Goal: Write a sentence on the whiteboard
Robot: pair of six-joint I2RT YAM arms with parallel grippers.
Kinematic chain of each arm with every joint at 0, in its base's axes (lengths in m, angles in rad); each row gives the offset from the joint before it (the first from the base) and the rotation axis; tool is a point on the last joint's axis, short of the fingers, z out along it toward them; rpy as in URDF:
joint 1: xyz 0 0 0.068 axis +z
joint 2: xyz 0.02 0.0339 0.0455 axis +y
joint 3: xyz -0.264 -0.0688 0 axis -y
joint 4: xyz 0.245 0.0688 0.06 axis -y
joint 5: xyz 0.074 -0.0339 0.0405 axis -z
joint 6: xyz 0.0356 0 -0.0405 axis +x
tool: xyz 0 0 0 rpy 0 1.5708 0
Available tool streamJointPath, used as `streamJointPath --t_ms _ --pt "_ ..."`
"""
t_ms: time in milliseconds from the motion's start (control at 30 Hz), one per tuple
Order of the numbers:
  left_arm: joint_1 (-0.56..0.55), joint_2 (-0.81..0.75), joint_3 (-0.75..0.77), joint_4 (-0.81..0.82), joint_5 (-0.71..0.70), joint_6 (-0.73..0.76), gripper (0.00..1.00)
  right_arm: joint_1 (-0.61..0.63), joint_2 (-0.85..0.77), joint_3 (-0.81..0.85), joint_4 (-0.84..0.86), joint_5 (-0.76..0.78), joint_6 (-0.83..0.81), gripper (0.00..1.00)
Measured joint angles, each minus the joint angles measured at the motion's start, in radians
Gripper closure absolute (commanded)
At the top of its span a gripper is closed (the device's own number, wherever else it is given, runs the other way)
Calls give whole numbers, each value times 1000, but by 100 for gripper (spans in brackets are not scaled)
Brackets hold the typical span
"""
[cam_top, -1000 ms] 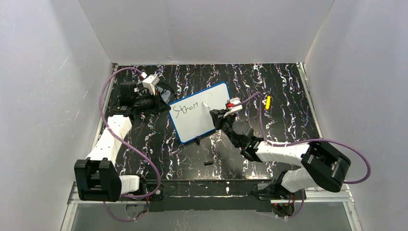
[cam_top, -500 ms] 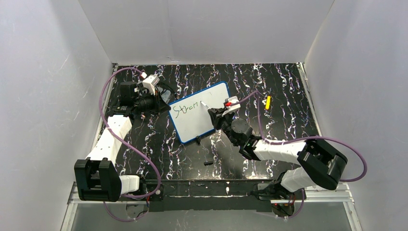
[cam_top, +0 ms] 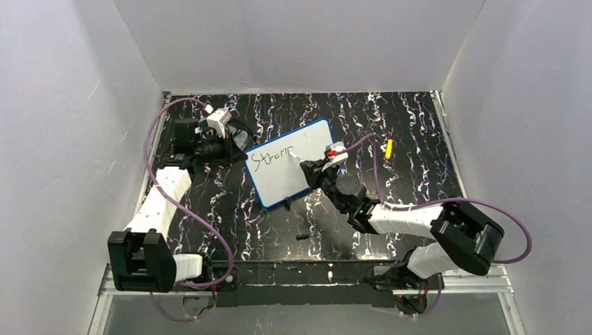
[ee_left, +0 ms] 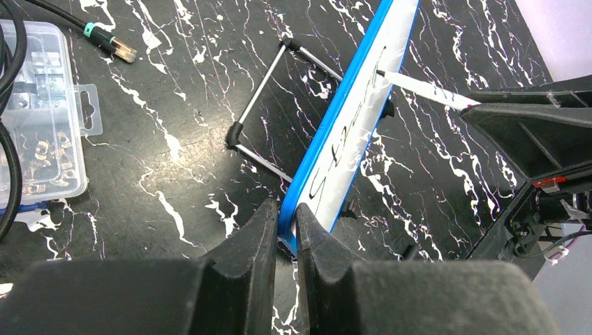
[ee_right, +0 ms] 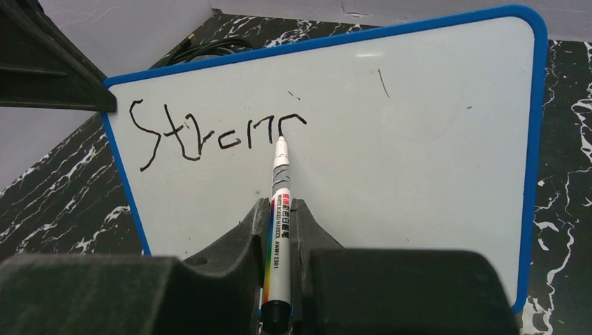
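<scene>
The whiteboard (cam_top: 286,183) (ee_right: 419,139) (ee_left: 363,118), white with a blue rim, stands tilted on a wire stand (ee_left: 269,132). My left gripper (ee_left: 285,213) (cam_top: 236,152) is shut on the board's upper left corner. A white marker (ee_right: 279,188) (cam_top: 297,153) (ee_left: 426,89) is held in my right gripper (ee_right: 279,206) (cam_top: 311,167), which is shut on its barrel. The marker tip touches the board at the end of the sentence (ee_right: 209,132) (cam_top: 271,156), one dark line reading roughly "Stronr".
A clear plastic parts box (ee_left: 35,118) and a cable end (ee_left: 105,42) lie left of the board. A small yellow item (cam_top: 389,148) sits to the right and a small black piece (cam_top: 301,236) near the front. White walls enclose the table.
The right gripper has shifted the marker slightly, and the last stroke of the writing has grown. The left gripper has stayed still on the rim.
</scene>
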Motion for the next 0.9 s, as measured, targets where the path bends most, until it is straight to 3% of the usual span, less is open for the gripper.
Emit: streamJointPath --t_ms 900 --pt "0 0 0 0 3 0 100 0 -5 18 -1 50 -41 99"
